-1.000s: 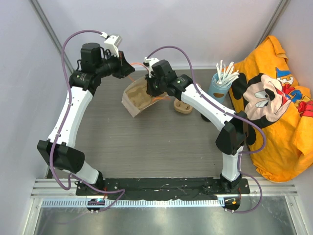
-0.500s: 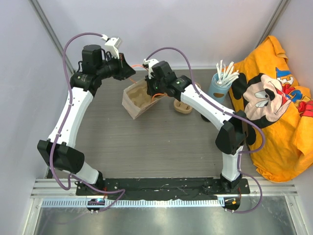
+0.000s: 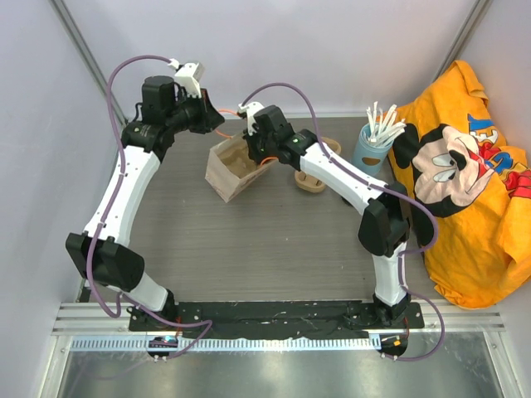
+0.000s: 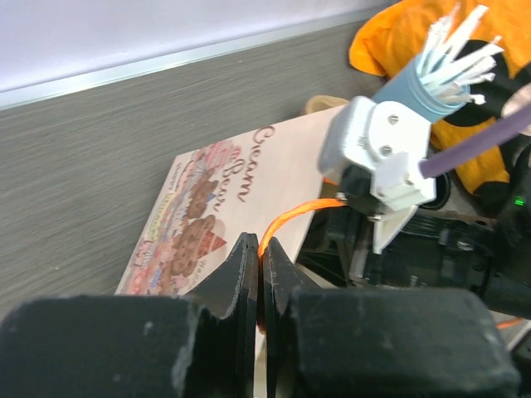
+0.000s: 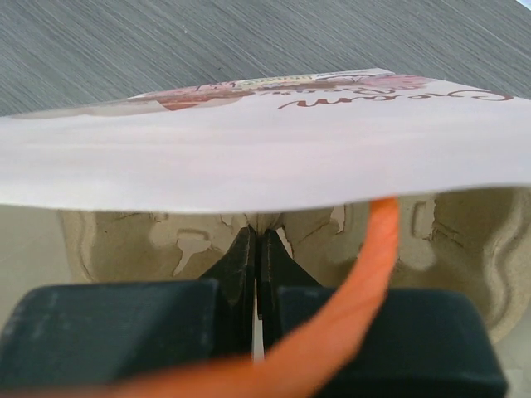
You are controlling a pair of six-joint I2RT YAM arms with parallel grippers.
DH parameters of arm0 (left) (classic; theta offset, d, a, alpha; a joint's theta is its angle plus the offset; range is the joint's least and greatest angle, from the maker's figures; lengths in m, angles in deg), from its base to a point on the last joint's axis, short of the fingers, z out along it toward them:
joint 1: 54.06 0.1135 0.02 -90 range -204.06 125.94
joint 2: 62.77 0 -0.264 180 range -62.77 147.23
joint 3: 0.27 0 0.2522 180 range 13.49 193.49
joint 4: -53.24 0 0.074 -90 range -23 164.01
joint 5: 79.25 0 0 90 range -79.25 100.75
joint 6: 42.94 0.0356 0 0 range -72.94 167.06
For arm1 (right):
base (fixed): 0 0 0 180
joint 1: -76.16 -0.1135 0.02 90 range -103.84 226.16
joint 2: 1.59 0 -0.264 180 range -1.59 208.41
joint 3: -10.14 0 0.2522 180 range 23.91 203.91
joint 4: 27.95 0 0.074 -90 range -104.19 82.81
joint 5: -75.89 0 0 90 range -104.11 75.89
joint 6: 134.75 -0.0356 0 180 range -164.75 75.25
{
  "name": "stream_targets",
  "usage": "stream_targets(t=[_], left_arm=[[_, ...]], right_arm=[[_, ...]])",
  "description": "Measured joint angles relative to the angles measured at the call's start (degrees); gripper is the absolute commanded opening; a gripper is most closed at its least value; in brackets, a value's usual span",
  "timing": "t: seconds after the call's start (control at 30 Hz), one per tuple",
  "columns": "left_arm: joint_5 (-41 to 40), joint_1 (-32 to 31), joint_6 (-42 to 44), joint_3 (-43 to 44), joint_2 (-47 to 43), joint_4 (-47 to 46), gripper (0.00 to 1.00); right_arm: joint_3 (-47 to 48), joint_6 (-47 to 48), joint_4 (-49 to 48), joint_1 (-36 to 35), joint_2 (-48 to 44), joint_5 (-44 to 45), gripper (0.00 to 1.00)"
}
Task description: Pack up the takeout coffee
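A paper bag (image 3: 222,172) with a cupcake print (image 4: 224,199) stands open at the back of the table. My left gripper (image 4: 260,249) is shut on its thin orange handle (image 4: 299,211), holding it up at the bag's far left side (image 3: 217,123). My right gripper (image 3: 254,152) reaches into the bag's mouth. In the right wrist view its jaws (image 5: 255,236) are pinched on the middle ridge of a cardboard carrier (image 5: 149,240), under the bag's white edge (image 5: 249,149). The takeout coffee is hidden.
A tan cardboard piece (image 3: 311,179) lies on the table right of the bag. A blue cup of white sticks (image 3: 371,148) stands at the back right. An orange cartoon shirt (image 3: 473,182) covers the right side. Grey walls close in at the back and left.
The right arm has shifted left and a little back at the bag's mouth. The bag has nudged left with it. The left gripper keeps its hold on the handle.
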Motion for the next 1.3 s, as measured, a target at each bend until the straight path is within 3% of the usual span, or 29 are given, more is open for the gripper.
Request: stream_targets(t=[0.8, 1.3], left_arm=[[-6.7, 1.0, -1.0, 0.1, 3.4, -0.2, 0.0], [-8.5, 2.8, -1.7, 5.6, 7.7, -0.3, 0.0]], right_arm=[[3.9, 3.7, -2.0, 1.4, 0.7, -5.2, 0.01], [4.5, 9.4, -1.2, 1.5, 5.4, -8.9, 0.01]])
